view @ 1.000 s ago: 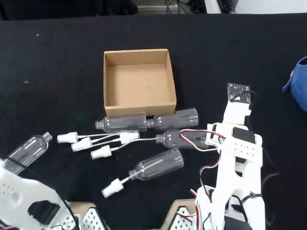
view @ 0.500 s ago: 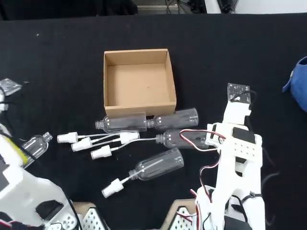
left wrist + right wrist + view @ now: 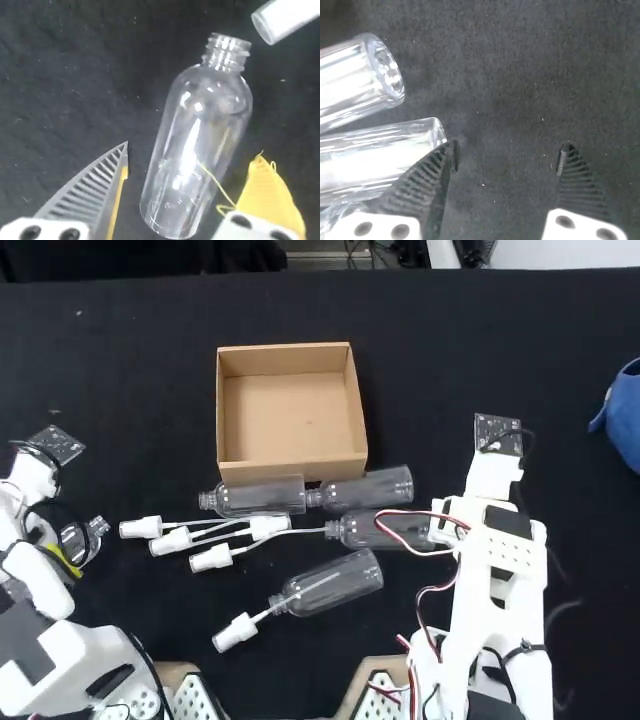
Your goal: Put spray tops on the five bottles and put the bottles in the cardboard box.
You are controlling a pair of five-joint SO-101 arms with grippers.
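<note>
Left end effector (image 3: 192, 151): part open, gripping nothing. Its grey ribbed finger (image 3: 95, 192) and yellow-tipped finger (image 3: 265, 192) stand either side of an uncapped bottle (image 3: 200, 145) lying on the black desk (image 3: 60, 75), and neither finger visibly touches it. The threaded neck points away from the wrist, with the end of a white spray top (image 3: 285, 17) close by. From the high view this bottle sits near the desk's left edge, partly under the left arm. Right end effector (image 3: 509, 146): open a little wider, nothing held, bare desk between the fingers. Two bottle bases lie beside one finger; the nearer base (image 3: 432, 132) is right at the fingertip, and I cannot tell whether they touch. Outward, high view: cardboard box (image 3: 290, 462) mid-desk, top open. Two bottles (image 3: 255, 495) lie end to end just in front of its near wall. A third bottle (image 3: 385, 530) lies just below them, its base end under the right arm, with a spray top's tube reaching its neck. A fourth bottle (image 3: 330, 585) lies tilted nearer the arms, with a spray top's tube in its neck. Three loose spray tops (image 3: 170, 540) lie in a row between the uncapped bottle and the cluster. A blue thing (image 3: 620, 420) is at the right edge.
</note>
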